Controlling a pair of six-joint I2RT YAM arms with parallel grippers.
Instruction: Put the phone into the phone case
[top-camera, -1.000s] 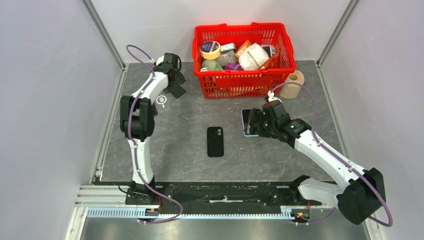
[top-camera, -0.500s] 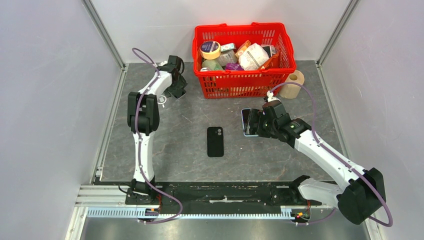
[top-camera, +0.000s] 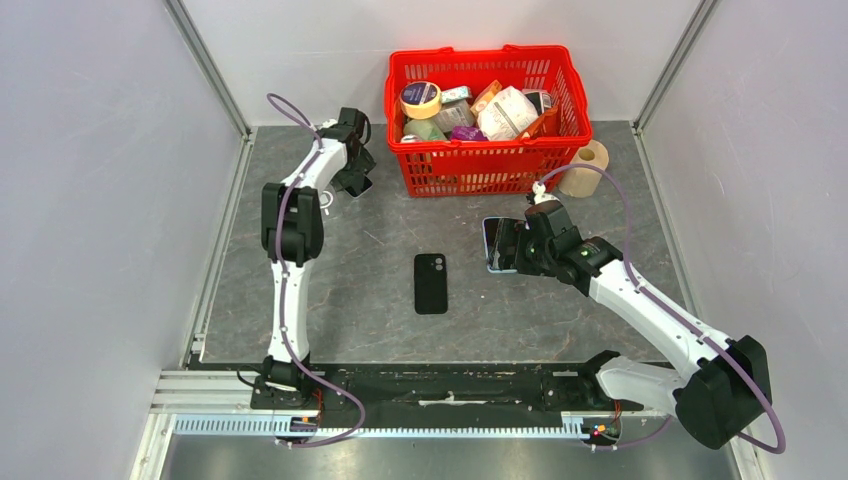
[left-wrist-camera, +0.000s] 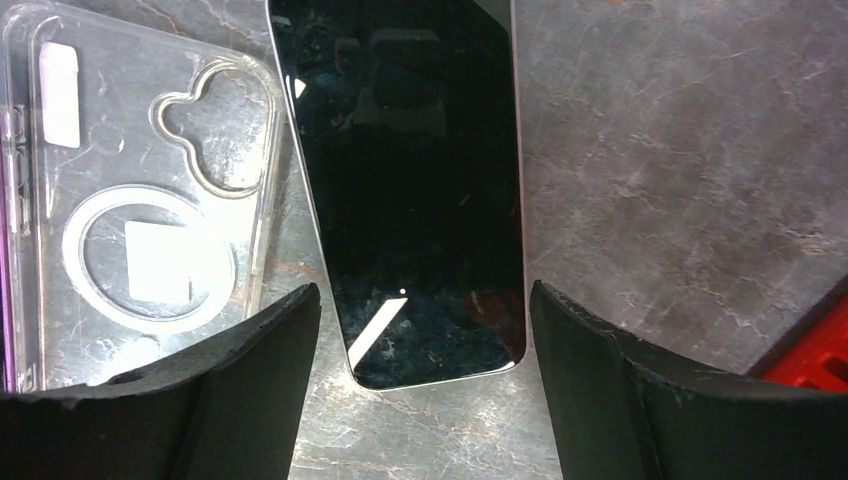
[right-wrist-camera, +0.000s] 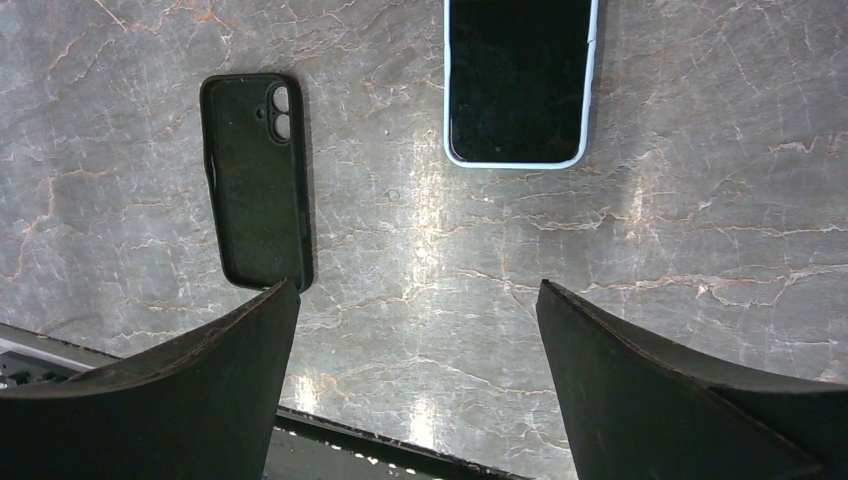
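A dark phone (left-wrist-camera: 410, 190) lies screen up on the grey table, with a clear phone case (left-wrist-camera: 140, 200) flat beside it on its left. My left gripper (left-wrist-camera: 425, 400) is open just above the phone's near end, its jaws wider than the phone. In the top view it (top-camera: 352, 178) is by the basket's left corner. A black phone case (right-wrist-camera: 257, 195) lies mid-table (top-camera: 431, 283). A second phone with a light rim (right-wrist-camera: 518, 80) lies screen up ahead of my right gripper (right-wrist-camera: 420, 390), which is open and empty above the table (top-camera: 508, 246).
A red basket (top-camera: 487, 170) full of packets and tape stands at the back, its corner showing at the right edge of the left wrist view (left-wrist-camera: 815, 350). A tan roll (top-camera: 584, 168) stands to its right. Grey walls close in both sides.
My left gripper has moved lower, over the dark phone. The right arm has barely moved.
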